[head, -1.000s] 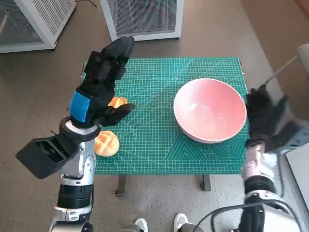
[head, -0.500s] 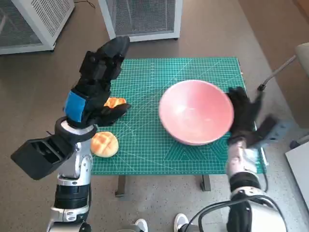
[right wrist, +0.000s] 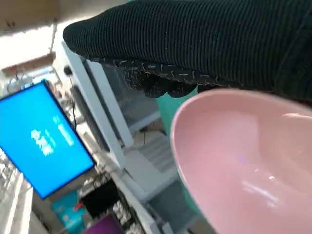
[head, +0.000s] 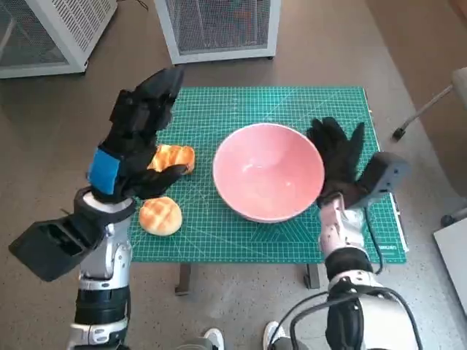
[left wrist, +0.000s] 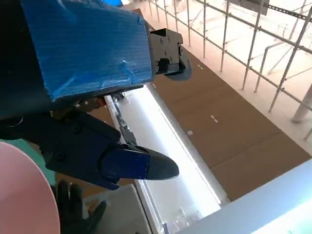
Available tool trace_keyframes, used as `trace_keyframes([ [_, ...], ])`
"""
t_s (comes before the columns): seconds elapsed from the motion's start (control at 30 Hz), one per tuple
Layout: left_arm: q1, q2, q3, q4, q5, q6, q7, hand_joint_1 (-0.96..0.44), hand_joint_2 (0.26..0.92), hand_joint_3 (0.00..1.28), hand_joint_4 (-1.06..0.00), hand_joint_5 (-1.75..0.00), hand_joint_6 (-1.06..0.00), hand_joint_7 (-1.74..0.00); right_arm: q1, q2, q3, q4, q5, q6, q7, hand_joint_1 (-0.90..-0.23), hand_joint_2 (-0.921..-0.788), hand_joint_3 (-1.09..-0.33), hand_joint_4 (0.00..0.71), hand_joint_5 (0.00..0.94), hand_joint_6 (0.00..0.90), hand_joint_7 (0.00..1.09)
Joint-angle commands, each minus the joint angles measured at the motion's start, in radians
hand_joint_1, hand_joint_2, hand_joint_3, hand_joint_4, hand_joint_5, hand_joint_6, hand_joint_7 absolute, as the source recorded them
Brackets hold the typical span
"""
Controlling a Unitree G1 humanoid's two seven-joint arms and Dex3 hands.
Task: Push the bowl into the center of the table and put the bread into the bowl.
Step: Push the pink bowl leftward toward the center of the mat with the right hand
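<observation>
Green cutting mat (head: 219,226) covers the worktop; bowl (head: 268,180) sits about mid-mat, push looks nearly done.
Right hand (head: 337,162) is flat against the bowl's right side, fingers spread, gripping nothing. Left hand (head: 136,135) hangs raised above the mat's left part, fingers apart, empty. Two pieces of bread lie left of the bowl: one (head: 174,157) just beside its rim, partly under the left hand, the other (head: 160,216) nearer the front edge. Left hand is the nearer one for the pick; bowl lies to the bread's right.

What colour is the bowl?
Pink; the bowl shows best in the head view.
</observation>
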Motion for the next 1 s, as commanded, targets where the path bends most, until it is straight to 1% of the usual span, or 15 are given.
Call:
trace_keyframes([
  [0.03, 0.020, 0.011, 0.011, -0.036, -0.001, 0.004, 0.013, -0.51, 0.921, 0.21, -0.15, -0.01, -0.03, -0.49, -0.001, 0.019, 0.006, 0.018, -0.014, 0.029, -0.017, -0.397, -0.921, -0.676, 0.158, 0.004, 0.076, 0.41],
  [0.3, 0.036, 0.017, 0.017, -0.050, 0.005, 0.010, 0.030, -0.52, 0.921, 0.21, -0.14, -0.01, -0.06, -0.43, -0.012, 0.023, 0.020, 0.020, -0.025, 0.046, -0.015, -0.406, -0.921, -0.670, 0.162, 0.005, 0.086, 0.40],
  [0.5, 0.042, 0.021, 0.026, -0.046, 0.005, 0.010, 0.039, -0.53, 0.921, 0.20, -0.14, 0.00, -0.07, -0.41, -0.020, 0.009, 0.025, 0.016, -0.026, 0.049, -0.004, -0.413, -0.921, -0.668, 0.160, 0.003, 0.089, 0.39],
  [0.7, 0.044, 0.022, 0.028, -0.041, 0.009, 0.007, 0.050, -0.52, 0.921, 0.20, -0.14, 0.00, -0.08, -0.40, -0.038, -0.009, 0.022, 0.002, -0.023, 0.025, 0.020, -0.414, -0.921, -0.670, 0.138, 0.000, 0.088, 0.39],
  [0.83, 0.042, 0.026, 0.031, -0.035, 0.018, 0.002, 0.057, -0.52, 0.921, 0.20, -0.14, 0.00, -0.09, -0.39, -0.046, -0.020, 0.026, -0.018, -0.024, -0.027, 0.045, -0.415, -0.921, -0.672, 0.128, 0.000, 0.092, 0.39],
  [0.97, 0.032, 0.045, 0.041, -0.019, 0.040, -0.011, 0.064, -0.52, 0.921, 0.20, -0.14, 0.00, -0.09, -0.38, -0.049, -0.026, 0.038, -0.053, -0.029, -0.116, 0.080, -0.419, -0.921, -0.669, 0.135, 0.004, 0.096, 0.40],
  [1.0, 0.025, 0.055, 0.046, -0.008, 0.054, -0.019, 0.067, -0.52, 0.921, 0.21, -0.14, 0.00, -0.09, -0.38, -0.048, -0.032, 0.045, -0.065, -0.034, -0.147, 0.095, -0.420, -0.921, -0.668, 0.136, 0.005, 0.096, 0.40],
])
